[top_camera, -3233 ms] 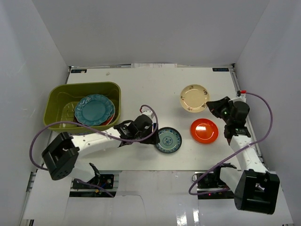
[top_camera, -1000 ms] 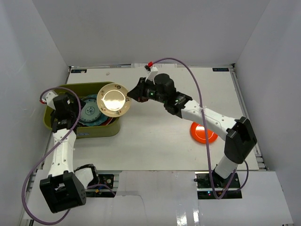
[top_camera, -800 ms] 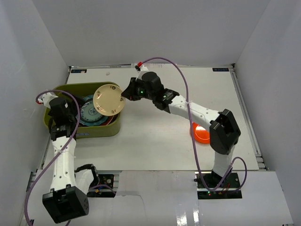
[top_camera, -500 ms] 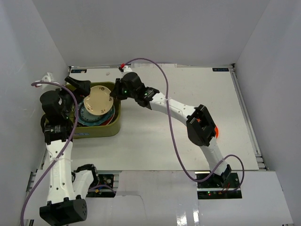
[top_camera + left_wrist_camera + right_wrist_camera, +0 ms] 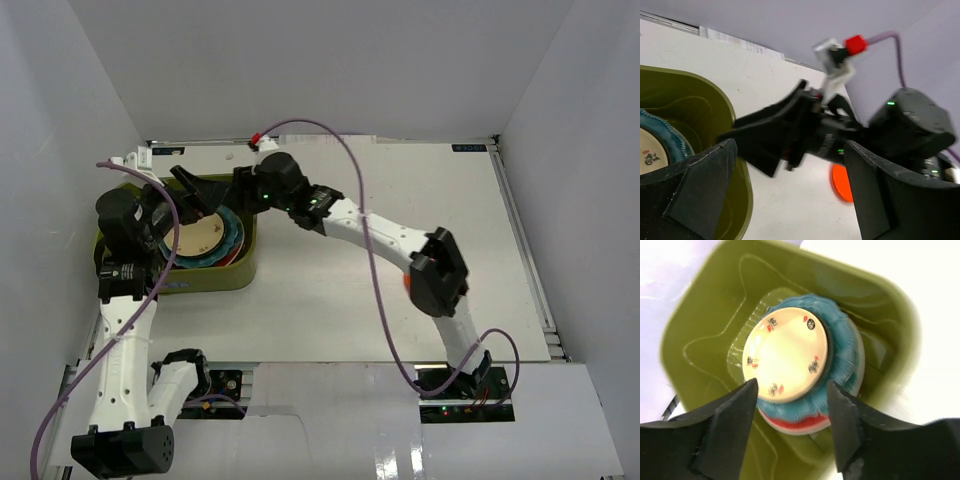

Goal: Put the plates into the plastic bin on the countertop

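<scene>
No writing can be read; the red and dark marks on the small beige plate (image 5: 786, 354) are too small to be made out. This plate is seen lying flat on a dark patterned plate on the scalloped teal plate (image 5: 845, 355), above a red plate (image 5: 790, 421), inside the olive plastic bin (image 5: 705, 315) at the countertop's (image 5: 400, 190) far left. Half a second ago it was held tilted by the right gripper (image 5: 791, 384), whose fingers are now spread and empty above it. The left gripper (image 5: 790, 145) is held wide apart above the bin.

One plastic bin (image 5: 875, 307), five visible plates (beige plate (image 5: 787, 352), dark patterned plate, teal plate (image 5: 842, 359), red plate (image 5: 800, 421), orange plate (image 5: 840, 182)), two robot arms (image 5: 370, 228).
</scene>
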